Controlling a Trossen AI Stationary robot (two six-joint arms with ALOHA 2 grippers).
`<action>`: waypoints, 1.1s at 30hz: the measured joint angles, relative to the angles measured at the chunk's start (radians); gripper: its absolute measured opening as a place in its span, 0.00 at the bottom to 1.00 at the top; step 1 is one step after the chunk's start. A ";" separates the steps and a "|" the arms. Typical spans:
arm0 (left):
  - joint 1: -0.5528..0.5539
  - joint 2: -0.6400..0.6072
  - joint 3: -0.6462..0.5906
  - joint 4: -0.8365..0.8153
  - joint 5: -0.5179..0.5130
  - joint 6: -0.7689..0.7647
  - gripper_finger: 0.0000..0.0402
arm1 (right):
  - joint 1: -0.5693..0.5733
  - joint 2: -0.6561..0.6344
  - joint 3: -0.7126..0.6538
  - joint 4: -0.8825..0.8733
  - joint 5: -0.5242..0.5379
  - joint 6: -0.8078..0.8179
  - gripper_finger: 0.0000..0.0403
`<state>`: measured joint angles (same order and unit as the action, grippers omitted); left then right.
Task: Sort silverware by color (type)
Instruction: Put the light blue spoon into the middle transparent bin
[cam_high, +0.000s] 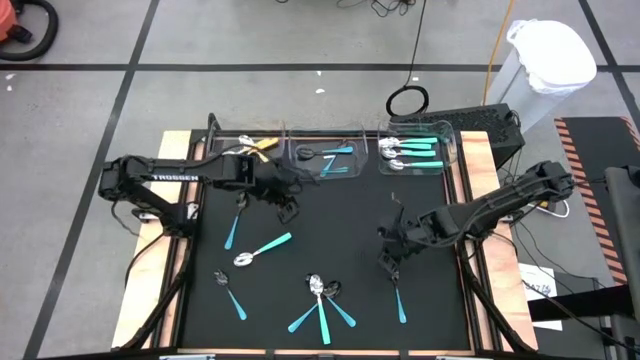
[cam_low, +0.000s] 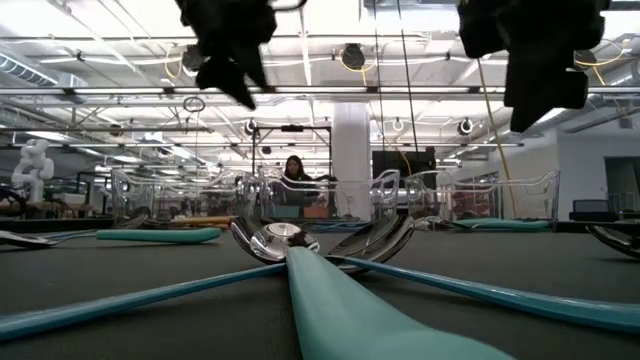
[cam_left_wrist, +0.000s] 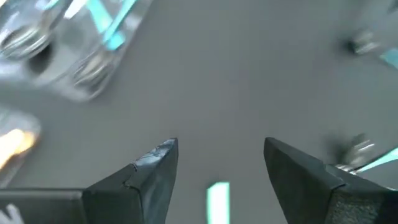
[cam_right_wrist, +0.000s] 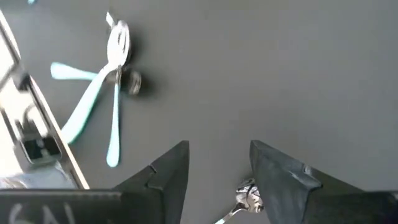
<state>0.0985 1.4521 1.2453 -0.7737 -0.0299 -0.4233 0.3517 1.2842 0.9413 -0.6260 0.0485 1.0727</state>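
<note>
Two sets of jaws released, empty: left gripper (cam_left_wrist: 219, 163) above a teal spoon (cam_left_wrist: 217, 200); right gripper (cam_right_wrist: 219, 163) over a silver bowl (cam_right_wrist: 247, 198). Off-centre closing may skid either away.

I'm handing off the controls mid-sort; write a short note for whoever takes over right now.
Left gripper: open, empty, above the mat near the bins.
Right gripper: open, empty, over a teal spoon.
Done: orange-handled pieces in the left bin, some teal pieces in the middle bin, silver-bowled teal spoons in the right bin.
Left: loose teal spoons on the mat, including a crossed cluster at the front.
</note>
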 joint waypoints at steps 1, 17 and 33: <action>-0.020 0.000 0.000 0.038 -0.001 -0.016 0.60 | 0.009 0.010 0.000 0.011 0.000 -0.023 0.41; -0.277 0.000 0.000 0.229 -0.081 -0.207 0.60 | 0.038 0.056 0.000 0.061 0.034 0.052 0.41; -0.329 -0.024 0.000 0.303 -0.178 -0.303 0.60 | 0.261 0.073 0.000 -0.013 0.181 0.564 0.41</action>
<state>-0.2306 1.4284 1.2451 -0.4704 -0.2076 -0.7267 0.6126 1.3576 0.9413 -0.6386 0.2296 1.6365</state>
